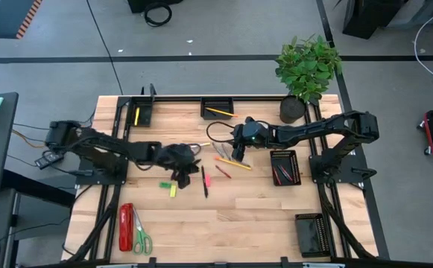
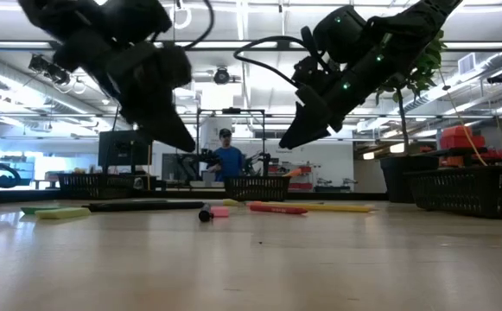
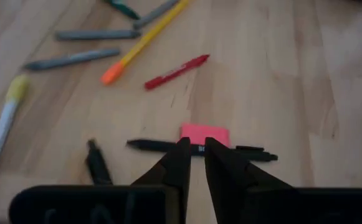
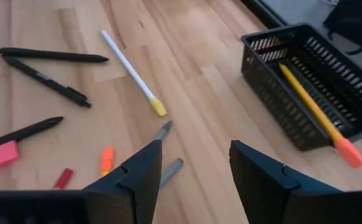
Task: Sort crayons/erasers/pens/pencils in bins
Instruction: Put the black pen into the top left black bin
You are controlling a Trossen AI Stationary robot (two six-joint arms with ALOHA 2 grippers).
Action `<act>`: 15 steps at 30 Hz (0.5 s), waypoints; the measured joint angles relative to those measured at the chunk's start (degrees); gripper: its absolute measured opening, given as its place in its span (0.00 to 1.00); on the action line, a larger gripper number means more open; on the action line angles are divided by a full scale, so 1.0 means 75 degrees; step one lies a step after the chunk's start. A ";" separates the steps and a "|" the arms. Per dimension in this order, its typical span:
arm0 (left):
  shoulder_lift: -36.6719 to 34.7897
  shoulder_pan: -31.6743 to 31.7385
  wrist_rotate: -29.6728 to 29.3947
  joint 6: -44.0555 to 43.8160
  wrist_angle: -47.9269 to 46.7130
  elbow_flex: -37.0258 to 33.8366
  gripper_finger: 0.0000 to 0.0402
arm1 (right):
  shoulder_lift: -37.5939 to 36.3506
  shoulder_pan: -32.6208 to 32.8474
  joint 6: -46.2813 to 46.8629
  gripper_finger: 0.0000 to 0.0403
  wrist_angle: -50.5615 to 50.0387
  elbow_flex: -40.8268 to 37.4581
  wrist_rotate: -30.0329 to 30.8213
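Note:
My left gripper [image 1: 185, 175] hangs shut and empty above the table's middle [image 2: 184, 141]. Its tips [image 3: 195, 151] are over a black pen [image 3: 243, 151] and a pink eraser [image 3: 204, 133]. My right gripper [image 1: 237, 155] is open and empty, also off the table [image 2: 298, 134]. Its fingers [image 4: 193, 155] stand over two grey pens [image 4: 164, 130], beside a yellow pencil's orange end [image 4: 106, 159] and a red crayon [image 4: 62, 178]. A green eraser [image 1: 165, 184] and a yellow eraser [image 1: 174, 190] lie flat on the wood.
Black mesh bins stand at the far left [image 1: 143, 113], far middle [image 1: 217, 108] holding a yellow pencil [image 4: 311, 102], right [image 1: 283, 165] holding red sticks, and near right [image 1: 311, 231]. A red stapler [image 1: 126, 225] and scissors [image 1: 141, 240] lie near left. A potted plant [image 1: 305, 71] stands far right.

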 joint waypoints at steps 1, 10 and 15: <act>-0.0192 0.0010 -0.0056 -0.0225 -0.0183 -0.0045 0.14 | 0.0000 0.0002 -0.0014 0.48 -0.0006 0.0000 0.0100; -0.0627 -0.0763 -0.1292 -0.0339 -0.0302 -0.0188 0.25 | 0.0000 0.0014 -0.0020 0.48 0.1438 -0.0876 0.0334; -0.0634 -0.0639 -0.1866 -0.0100 0.0639 -0.0933 0.30 | 0.0003 -0.0042 0.0148 0.48 0.2795 -0.1495 0.0332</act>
